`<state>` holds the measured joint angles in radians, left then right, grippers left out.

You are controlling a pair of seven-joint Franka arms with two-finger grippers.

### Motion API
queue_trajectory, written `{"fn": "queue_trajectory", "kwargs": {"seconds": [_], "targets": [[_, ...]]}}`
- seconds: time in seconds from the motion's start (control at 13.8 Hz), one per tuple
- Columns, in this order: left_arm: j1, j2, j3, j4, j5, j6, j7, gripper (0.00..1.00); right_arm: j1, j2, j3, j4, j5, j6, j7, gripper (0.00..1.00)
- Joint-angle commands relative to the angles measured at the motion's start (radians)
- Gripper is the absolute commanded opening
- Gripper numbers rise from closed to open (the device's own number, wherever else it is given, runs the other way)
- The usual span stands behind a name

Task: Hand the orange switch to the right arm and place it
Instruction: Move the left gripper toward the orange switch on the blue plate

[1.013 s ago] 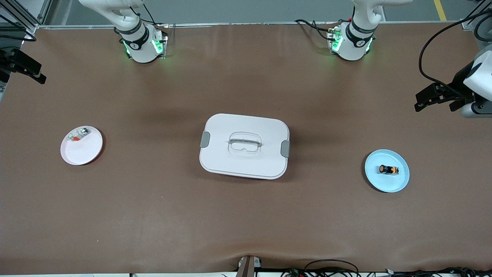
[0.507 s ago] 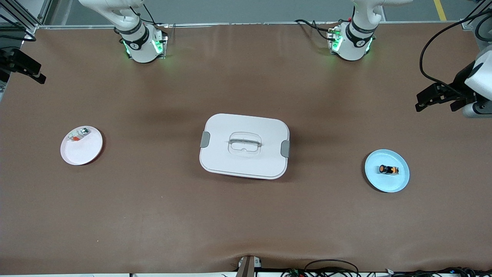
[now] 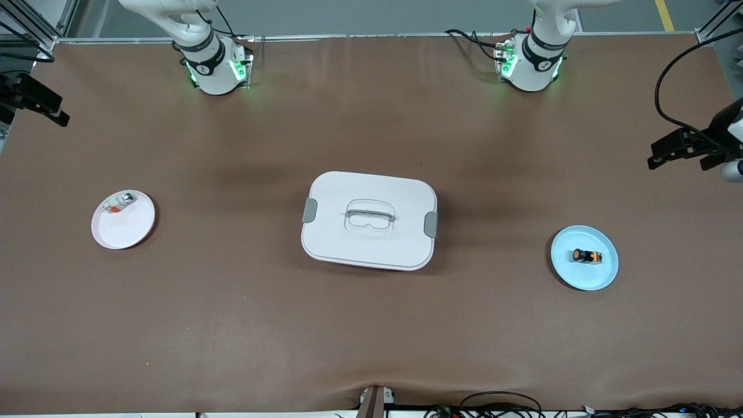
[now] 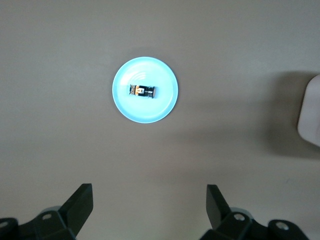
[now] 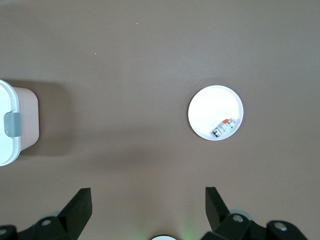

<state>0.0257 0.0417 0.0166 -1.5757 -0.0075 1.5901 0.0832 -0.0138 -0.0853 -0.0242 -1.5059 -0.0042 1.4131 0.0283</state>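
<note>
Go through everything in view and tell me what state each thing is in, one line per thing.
Orange switch: lying on its side on the blue plate, not gripped.
Blue plate: flat on the table, holds only the switch.
White plate: flat on the table, with a small clear part at its rim.
Box: lid on.
Left gripper: open, empty, high over the table.
Right gripper: open, empty, high over the table.

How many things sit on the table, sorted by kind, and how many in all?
Plates: 2, a blue plate and a white plate
Small parts: 2, the orange switch on the blue plate and a whitish clear part on the white plate
Lidded boxes: 1, the white box
Total: 5
</note>
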Motion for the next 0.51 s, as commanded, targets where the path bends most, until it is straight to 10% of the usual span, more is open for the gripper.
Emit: {"fn": "queue_trajectory", "kwargs": {"seconds": [0.0, 0.43], "targets": [[0.032, 0.013, -0.003, -0.015, 0.000, -0.006, 0.056, 1.00, -0.005, -0.031, 0.007, -0.028, 0.012, 0.003, 0.012, 1.00], [0.078, 0.093, -0.003, -0.113, 0.000, 0.140, 0.141, 1.00, -0.002, -0.031, 0.009, -0.028, 0.012, 0.006, 0.013, 1.00]]}}
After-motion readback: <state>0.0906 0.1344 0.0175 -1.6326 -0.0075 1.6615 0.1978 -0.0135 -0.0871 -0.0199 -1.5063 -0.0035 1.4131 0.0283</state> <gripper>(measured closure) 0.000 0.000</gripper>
